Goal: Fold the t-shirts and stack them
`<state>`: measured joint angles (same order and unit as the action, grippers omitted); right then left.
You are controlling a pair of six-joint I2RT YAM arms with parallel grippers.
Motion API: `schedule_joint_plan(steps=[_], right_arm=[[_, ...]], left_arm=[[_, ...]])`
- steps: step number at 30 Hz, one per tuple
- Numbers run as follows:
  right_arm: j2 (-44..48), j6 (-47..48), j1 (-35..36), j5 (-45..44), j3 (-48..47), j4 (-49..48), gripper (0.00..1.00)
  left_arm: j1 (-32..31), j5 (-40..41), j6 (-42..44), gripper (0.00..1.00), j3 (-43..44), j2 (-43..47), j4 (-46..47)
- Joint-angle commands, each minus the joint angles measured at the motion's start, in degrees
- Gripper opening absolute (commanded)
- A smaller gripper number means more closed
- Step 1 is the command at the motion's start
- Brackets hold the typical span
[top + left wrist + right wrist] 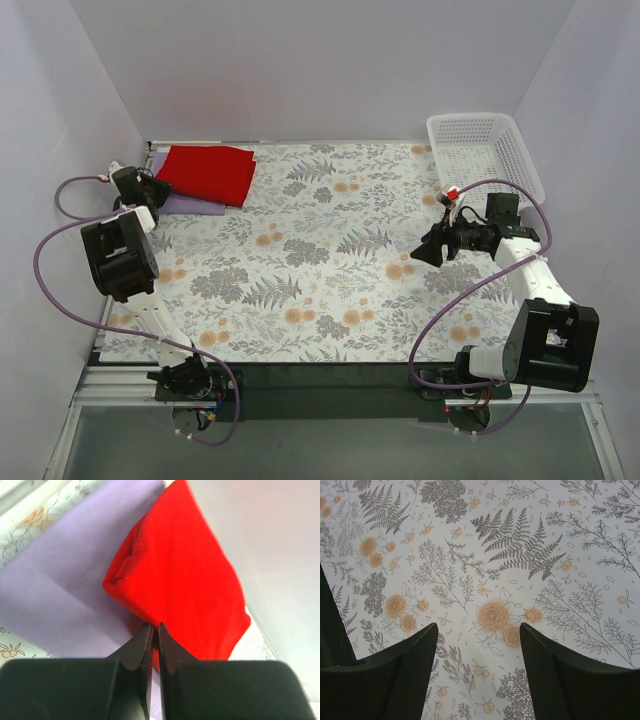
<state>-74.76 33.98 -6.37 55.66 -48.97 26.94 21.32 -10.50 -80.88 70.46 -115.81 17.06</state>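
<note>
Handling, as judged: soft, light, limp cloth in the red t-shirt [207, 172], neither fragile nor slippery. Likely to sag and fall open if lifted by a single layer. Best taken at an edge or corner, with every layer pinched together.

Look: bright red, folded into a compact, roughly square pad, with rolled layers showing at one corner in the left wrist view. Under it, the lavender t-shirt [190, 205], a flat pale rectangle peeking out on the near side.

Place: both at the far corner of the table opposite the white basket [470, 117], well apart from it, across the width of the floral tablecloth [330, 270].

Left gripper [154, 626]: fingers pressed nearly together, a thin fold of the red t-shirt's near edge nipped between the tips. Far from the basket, at the stack's near-left side.

Right gripper [479, 627]: fingers spread wide, nothing between them, only floral print below. Hovers just in front of the basket, on the near side.
</note>
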Motion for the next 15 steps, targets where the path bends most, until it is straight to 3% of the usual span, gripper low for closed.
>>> schedule_joint_plan(steps=[1, 15], right_arm=[[0.1, 0.6, -0.2, 1.1, -1.0, 0.0, 0.73], [0.1, 0.5, -0.3, 1.6, -1.0, 0.2, 0.73]], left_arm=[[0.7, 0.0, 2.7, 0.0, -1.2, 7.3, 5.8], [0.8, 1.4, 7.5, 0.0, -7.6, 14.4, 5.9]])
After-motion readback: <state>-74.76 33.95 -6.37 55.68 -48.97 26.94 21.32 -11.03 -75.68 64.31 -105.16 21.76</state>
